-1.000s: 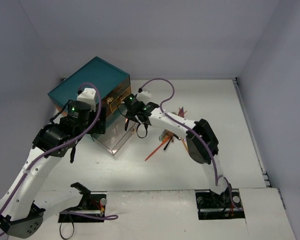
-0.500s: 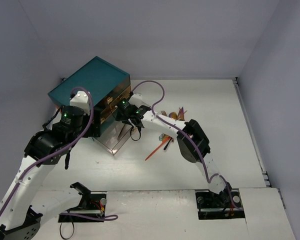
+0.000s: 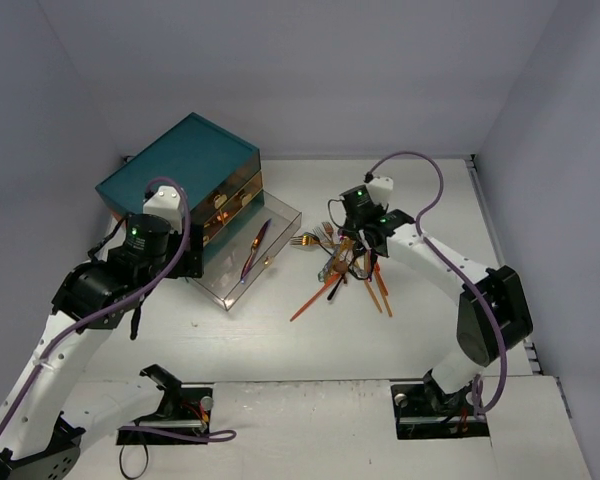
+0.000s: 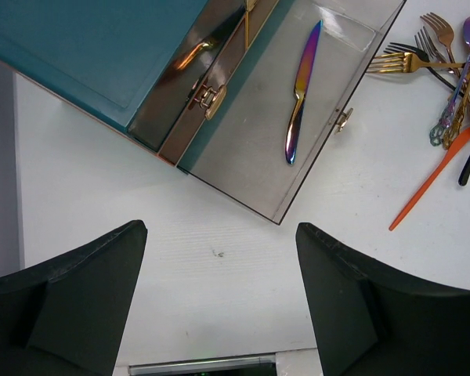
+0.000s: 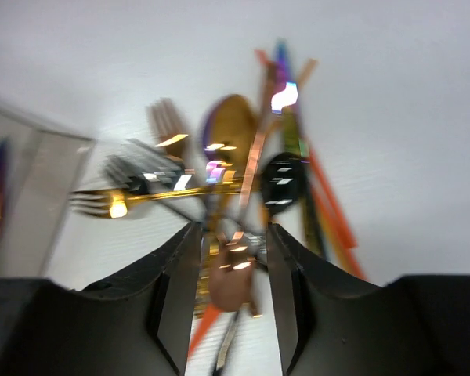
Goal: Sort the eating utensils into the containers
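top external view: the teal chest (image 3: 180, 170) stands at the far left of the counter (image 3: 430, 330), with one drawer (image 3: 230, 287) standing open toward the right and an iridescent knife (image 3: 256, 247) lying in it. the utensil pile (image 3: 338, 262) lies on the counter just right of the drawer, and an orange chopstick (image 3: 310, 303) juts from its near side. the left pincer (image 3: 192, 262) hangs at the drawer's left side, well apart from the pile. the right pincer (image 3: 363, 252) hangs directly over the pile.

left wrist view: the left pincer's fingers (image 4: 78, 305) are spread wide, with only bare counter between them. the drawer lies ahead of them, touching neither. the knife rests lengthwise on the drawer floor, near a small knob (image 4: 343, 119). a gold fork (image 4: 407, 64) and the rest of the pile lie at the far right.

right wrist view (blurred): the right pincer's fingers (image 5: 176, 290) stand a little apart, low over the pile. a coppery spoon (image 5: 231, 286) shows in the gap, but it cannot be told whether the fingers pinch it.
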Controlling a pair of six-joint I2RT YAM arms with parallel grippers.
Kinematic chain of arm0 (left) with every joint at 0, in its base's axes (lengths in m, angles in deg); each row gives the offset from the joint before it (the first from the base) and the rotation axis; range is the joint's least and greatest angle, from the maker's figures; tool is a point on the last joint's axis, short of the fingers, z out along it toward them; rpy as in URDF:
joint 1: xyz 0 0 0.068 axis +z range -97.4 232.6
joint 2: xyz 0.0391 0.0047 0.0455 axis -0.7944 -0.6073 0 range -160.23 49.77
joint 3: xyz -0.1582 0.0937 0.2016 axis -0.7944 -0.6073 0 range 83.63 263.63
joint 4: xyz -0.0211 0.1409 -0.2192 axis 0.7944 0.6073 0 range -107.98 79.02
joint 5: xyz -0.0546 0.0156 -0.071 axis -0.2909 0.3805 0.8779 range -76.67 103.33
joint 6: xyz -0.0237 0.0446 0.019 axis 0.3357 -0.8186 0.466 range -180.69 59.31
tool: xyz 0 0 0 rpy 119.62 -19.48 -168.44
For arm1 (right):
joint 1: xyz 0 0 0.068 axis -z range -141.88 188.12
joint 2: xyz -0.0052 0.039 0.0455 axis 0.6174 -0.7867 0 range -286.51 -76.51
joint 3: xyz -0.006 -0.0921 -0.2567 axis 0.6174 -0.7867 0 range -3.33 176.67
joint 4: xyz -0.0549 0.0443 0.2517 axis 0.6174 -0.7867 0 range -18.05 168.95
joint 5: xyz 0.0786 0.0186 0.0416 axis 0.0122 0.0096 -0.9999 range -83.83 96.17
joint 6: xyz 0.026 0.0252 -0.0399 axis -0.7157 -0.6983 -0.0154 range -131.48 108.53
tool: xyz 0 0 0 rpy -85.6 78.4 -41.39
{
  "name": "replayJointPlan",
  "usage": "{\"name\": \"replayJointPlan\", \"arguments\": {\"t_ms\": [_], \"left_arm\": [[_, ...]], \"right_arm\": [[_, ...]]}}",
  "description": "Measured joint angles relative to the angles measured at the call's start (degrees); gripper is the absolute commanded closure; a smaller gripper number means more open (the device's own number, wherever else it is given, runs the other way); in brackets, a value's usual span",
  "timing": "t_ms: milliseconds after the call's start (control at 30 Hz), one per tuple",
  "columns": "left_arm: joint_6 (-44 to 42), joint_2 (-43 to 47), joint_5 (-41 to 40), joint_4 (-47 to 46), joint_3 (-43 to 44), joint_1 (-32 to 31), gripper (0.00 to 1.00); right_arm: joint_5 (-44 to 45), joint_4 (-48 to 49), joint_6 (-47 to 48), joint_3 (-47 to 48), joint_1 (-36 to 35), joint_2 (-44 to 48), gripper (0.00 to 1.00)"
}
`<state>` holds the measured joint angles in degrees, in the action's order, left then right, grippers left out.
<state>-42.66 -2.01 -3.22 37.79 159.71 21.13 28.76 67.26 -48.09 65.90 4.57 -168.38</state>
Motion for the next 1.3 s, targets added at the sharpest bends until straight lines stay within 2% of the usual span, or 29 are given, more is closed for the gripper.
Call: {"name": "replayJointPlan", "arguments": {"t_ms": [167, 267, 800, 1300], "left_arm": [[0.37, -1.29, 0.08, 0.0, 0.0, 0.06, 0.26], [0.83, -2.1, 0.22, -0.02, 0.0, 0.06, 0.26], [2.19, -0.25, 0.17, 0.17, -0.04, 0.06, 0.26], [2.22, 0.63, 0.76, 1.08, -2.66, 0.06, 0.26]], "right_arm": [[-4.18, -0.97, 5.52, -5.13, 8.03, -0.51, 0.73], [-6.27, -1.05, 7.97, -5.6, 9.84, -1.09, 0.74], [-11.96, 0.58, 12.73, -6.27, 11.4, -9.89, 0.74], [-13.2, 3.04, 12.82, -6.38, 11.4, -11.42, 0.69]]}}
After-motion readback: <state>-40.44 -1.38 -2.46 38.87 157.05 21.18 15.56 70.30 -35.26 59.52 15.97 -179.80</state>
